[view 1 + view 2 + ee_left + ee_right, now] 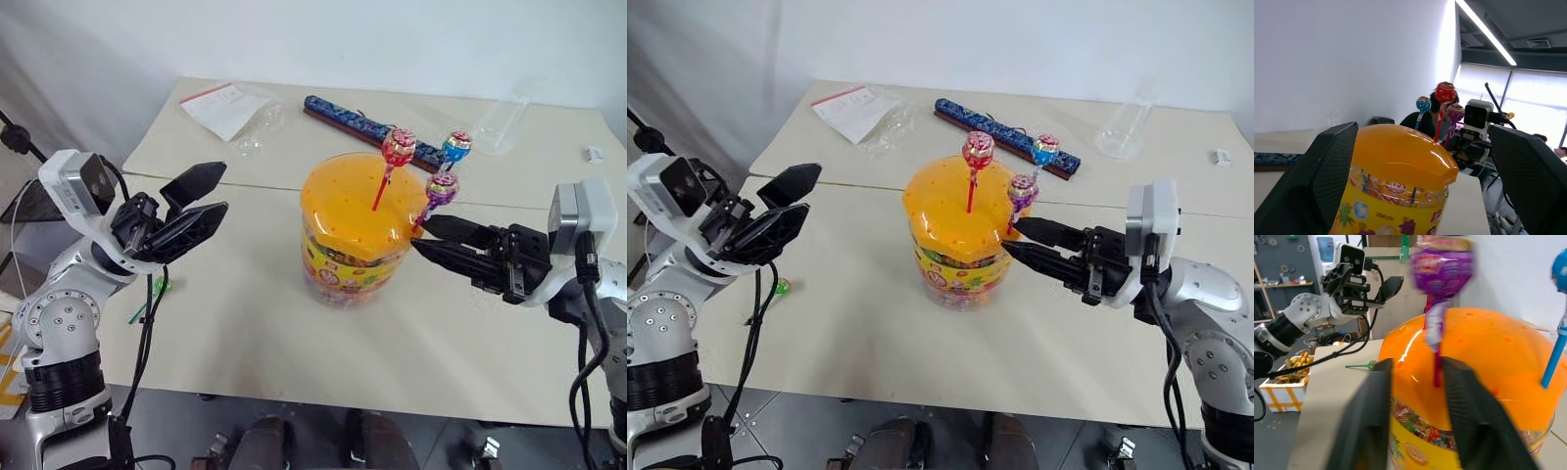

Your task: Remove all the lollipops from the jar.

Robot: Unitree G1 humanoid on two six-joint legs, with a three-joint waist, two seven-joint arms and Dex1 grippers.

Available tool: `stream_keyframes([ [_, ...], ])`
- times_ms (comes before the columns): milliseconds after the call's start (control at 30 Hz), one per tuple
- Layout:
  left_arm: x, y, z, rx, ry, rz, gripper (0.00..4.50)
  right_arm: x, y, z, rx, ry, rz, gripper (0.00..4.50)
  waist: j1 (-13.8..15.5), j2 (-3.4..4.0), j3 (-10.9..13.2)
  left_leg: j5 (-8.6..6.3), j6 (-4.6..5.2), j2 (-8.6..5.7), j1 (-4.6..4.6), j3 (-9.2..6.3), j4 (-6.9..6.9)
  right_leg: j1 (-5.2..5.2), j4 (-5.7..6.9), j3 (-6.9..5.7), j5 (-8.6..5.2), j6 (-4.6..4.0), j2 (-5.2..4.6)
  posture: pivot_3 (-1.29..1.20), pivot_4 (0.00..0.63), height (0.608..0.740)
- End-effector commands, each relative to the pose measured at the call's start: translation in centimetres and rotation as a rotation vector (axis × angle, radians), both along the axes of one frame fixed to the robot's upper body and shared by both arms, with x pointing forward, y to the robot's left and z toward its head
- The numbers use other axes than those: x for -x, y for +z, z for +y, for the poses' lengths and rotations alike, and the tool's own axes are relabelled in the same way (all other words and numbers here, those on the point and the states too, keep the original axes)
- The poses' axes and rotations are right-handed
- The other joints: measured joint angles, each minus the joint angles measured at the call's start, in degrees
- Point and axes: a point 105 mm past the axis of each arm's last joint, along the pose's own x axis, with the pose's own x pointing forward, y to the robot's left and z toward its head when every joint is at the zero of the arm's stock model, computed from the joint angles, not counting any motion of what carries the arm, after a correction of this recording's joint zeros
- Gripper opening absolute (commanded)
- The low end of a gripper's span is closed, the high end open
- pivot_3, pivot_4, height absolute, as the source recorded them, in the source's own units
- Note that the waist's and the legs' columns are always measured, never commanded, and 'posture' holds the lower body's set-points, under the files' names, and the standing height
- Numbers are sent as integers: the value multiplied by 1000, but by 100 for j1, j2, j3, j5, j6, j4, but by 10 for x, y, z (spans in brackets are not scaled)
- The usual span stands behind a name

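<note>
The jar (351,235), a clear tub with a yellow-red label and a domed orange lid, stands mid-table. Three lollipops stick up from its lid: one on a red stick (398,147), one on a blue stick (457,146) and a purple one (442,186). My right gripper (421,233) reaches in from the jar's right. Its fingers (1371,421) stand a little apart on either side of the purple lollipop's stick (1436,369). My left gripper (223,188) hangs open to the left of the jar, clear of it. A fourth lollipop on a green stick (154,292) lies on the table near the left edge.
Behind the jar lies a long dark blue patterned strip (370,126). A clear plastic flask (500,122) is at the back right, a bagged paper sheet (230,106) at the back left, and a small white piece (594,154) at the far right. The table (294,352) is pale beige.
</note>
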Motion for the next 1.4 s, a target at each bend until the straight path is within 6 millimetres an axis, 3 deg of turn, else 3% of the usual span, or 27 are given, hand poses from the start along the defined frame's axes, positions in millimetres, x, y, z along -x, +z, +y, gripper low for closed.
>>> stream_keyframes([
  [33, 5, 5, -4, 11, -36, -57, 4500, 0, 10, -2, -19, -21, -80, 171, 0, 0, 0, 0, 0, 0, 0, 0, 0, 0, -1, 0, 0, 0, 1, 0, 150, 740],
  [167, 5, 6, -8, 17, -47, -74, 4500, -7, 18, -5, -85, -47, -112, 43, -4, 0, 0, 0, 0, -1, 0, 3, 2, 1, -1, 2, 0, 0, 5, 0, 150, 740],
  [267, 5, 8, -9, 25, -60, -84, 4500, -3, 43, -12, -246, -19, -148, 43, -7, 0, 0, 1, 0, -1, 1, 4, 3, 1, 1, 4, 0, 0, 4, 0, 150, 740],
  [367, 7, 8, -10, 20, -85, -96, 4500, 2, 62, -32, -360, -48, -87, 43, 7, 1, 0, 1, 0, -1, 1, 2, 1, 0, 2, 4, 0, 0, 2, 0, 150, 740],
  [467, 10, 10, -13, 10, -109, -110, 4500, 5, 64, -49, -329, -112, -19, 43, 32, 1, 0, -1, 3, -3, -7, -16, 2, 0, -1, -4, 0, 0, -5, 0, 150, 740],
  [533, 10, 5, -17, -63, -125, -124, 4500, -5, 42, -82, -136, -326, 56, 43, 43, 1, 0, -5, 11, -5, -13, -15, 2, 2, -11, -5, 0, 0, -6, 0, 150, 740],
  [633, 10, -8, -22, -219, -140, -166, 4500, -15, -16, -139, 303, -635, 220, 43, 77, -2, -1, -8, 21, -13, -18, -1, 0, 5, -32, -9, 1, 2, 8, 0, 150, 740],
  [700, 10, -17, -26, -326, -143, -211, 4500, -18, -66, -176, 569, -806, 379, 43, 70, -1, -2, -7, 36, -14, -17, 27, -1, 9, -54, -6, 1, 2, 13, 0, 150, 740],
  [800, 13, -25, -28, -414, -165, -252, 4500, -14, -107, -205, 800, -881, 456, 43, -3, -1, -2, -4, 51, -17, -4, 69, 0, 7, -58, -1, 11, 20, 3, 0, 150, 740],
  [900, 13, -25, -29, -394, -161, -246, 4500, -15, -117, -207, 766, -848, 470, 43, -39, 15, 1, -6, 47, -12, 2, 83, 0, -5, -60, 25, 14, 25, -11, 0, 150, 740],
  [1000, 14, -23, -31, -360, -146, -244, 4500, -13, -121, -207, 760, -793, 497, 693, -38, 24, 1, -11, 38, 0, 10, 83, -1, -8, -49, 47, 14, 26, -9, 0, 150, 740],
  [1067, 15, -19, -32, -324, -138, -242, 4500, -18, -110, -204, 766, -777, 419, 1315, -14, 24, 1, -12, 35, 4, 9, 76, -2, -7, -47, 53, 14, 26, -6, 0, 150, 740],
  [1167, 14, -15, -30, -270, -114, -226, 4500, -33, -73, -184, 597, -735, 250, 2373, -20, 24, 2, -12, 34, 3, 7, 77, 0, -7, -47, 56, 14, 26, -5, 0, 150, 740],
  [1200, 11, -14, -28, -231, -90, -213, 4500, -36, -54, -167, 462, -677, 191, 2733, -19, 24, 2, -12, 34, 4, 8, 78, 4, -6, -47, 57, 15, 26, -4, 0, 150, 740],
  [1400, -3, -10, -8, -13, 14, -92, 4500, -37, 18, -91, 74, -405, 11, 2733, -8, 25, 2, -15, 29, 9, 10, 66, 5, -4, -36, 55, 16, 27, -7, 0, 150, 740],
])
